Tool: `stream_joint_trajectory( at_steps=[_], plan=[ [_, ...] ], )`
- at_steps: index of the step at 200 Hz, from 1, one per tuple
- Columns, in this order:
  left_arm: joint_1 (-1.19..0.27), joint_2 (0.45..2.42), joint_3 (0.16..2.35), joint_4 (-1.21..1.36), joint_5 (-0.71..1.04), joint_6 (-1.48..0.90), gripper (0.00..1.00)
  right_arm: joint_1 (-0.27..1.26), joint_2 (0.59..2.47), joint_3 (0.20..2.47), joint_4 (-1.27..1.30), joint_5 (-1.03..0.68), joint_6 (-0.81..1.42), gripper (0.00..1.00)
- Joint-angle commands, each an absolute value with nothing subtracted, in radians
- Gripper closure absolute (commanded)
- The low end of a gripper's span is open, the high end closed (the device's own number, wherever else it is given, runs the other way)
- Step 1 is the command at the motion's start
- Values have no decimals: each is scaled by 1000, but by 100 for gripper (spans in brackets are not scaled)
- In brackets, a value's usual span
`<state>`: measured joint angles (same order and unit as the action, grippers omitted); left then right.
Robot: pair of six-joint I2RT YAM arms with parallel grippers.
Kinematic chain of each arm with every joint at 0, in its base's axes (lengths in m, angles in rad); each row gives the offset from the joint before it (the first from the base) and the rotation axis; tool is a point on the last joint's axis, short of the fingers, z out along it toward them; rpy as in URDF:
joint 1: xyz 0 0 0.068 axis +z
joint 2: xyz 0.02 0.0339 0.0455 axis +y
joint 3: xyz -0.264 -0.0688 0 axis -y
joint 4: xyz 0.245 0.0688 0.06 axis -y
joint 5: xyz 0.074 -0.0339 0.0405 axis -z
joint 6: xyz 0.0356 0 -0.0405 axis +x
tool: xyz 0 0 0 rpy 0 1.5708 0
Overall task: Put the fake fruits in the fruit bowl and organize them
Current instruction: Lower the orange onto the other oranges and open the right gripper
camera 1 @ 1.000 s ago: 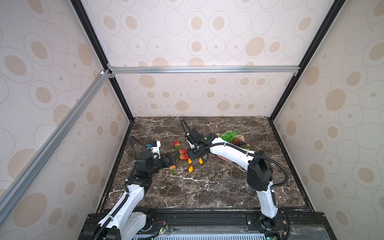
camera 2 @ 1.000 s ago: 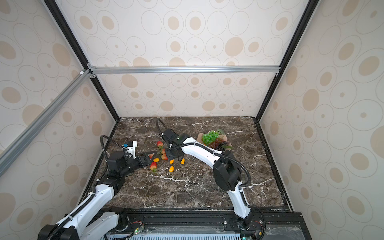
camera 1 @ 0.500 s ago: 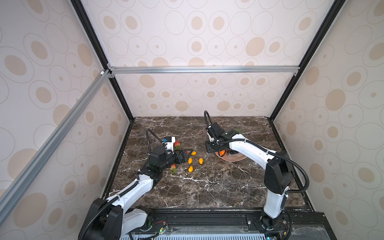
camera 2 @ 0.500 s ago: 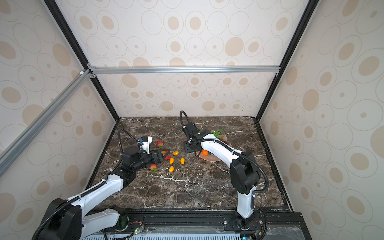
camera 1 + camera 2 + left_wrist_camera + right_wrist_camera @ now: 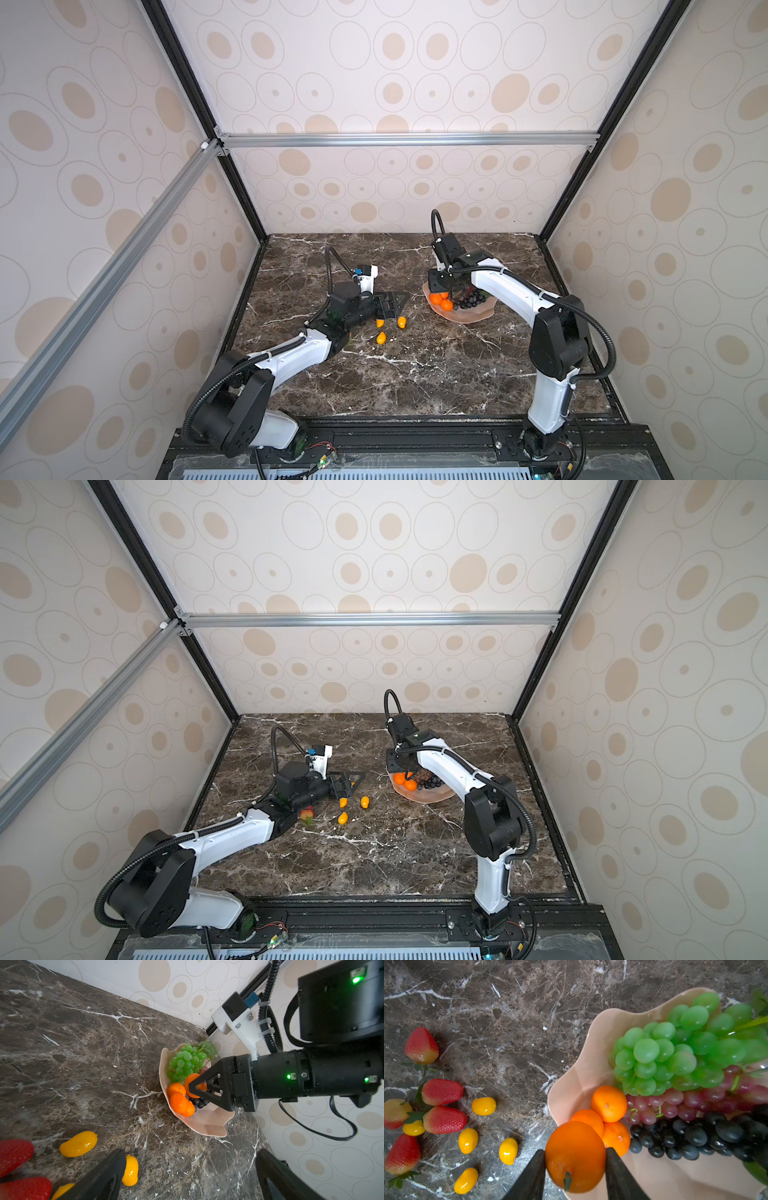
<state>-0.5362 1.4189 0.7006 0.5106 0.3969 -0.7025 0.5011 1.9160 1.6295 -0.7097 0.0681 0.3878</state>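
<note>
"Orange round glossy plastic tangerine (image 5: 575,1157) — where is it, and what holds it?"

"The right gripper (image 5: 575,1155) is clamped on it, one black finger on each side. It hangs just above the edge of the shallow pale pink fruit bowl (image 5: 581,1076) with the wavy rim. Three more tangerines (image 5: 609,1103) lie in the bowl, beside the green grapes (image 5: 664,1053), the red-purple grapes (image 5: 685,1099) and the black grapes (image 5: 695,1134)."

"Which step is this?"

"I judge it is the placing of the fourth tangerine. The next move calls for lowering it next to the other three. Then the jaws must open gently, so it does not roll over the low rim."

"And the left gripper (image 5: 191,1153)?"

"Its jaws are wide apart and empty, well above the dark marble table (image 5: 508,1022), near the small yellow oval kumquats (image 5: 483,1106)."

"What does one view add?"

"The right wrist view shows the red strawberries (image 5: 443,1119) grouped with the kumquats. In a top view the left arm hides almost all of them — I see only one strawberry (image 5: 306,812)."
</note>
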Motion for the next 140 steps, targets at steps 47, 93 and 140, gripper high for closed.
stream_joint_trajectory(
  at_steps=[47,93,140],
  plan=[
    [-553,1479,794,554,386,-681,2,474,2043,1754,-736,107,374,54],
    [-554,1497,803,558,396,-690,2,458,2108,1816,-757,115,374,54],
    [-555,1503,807,557,396,-691,2,454,2155,1855,-772,101,374,54]
  ],
)
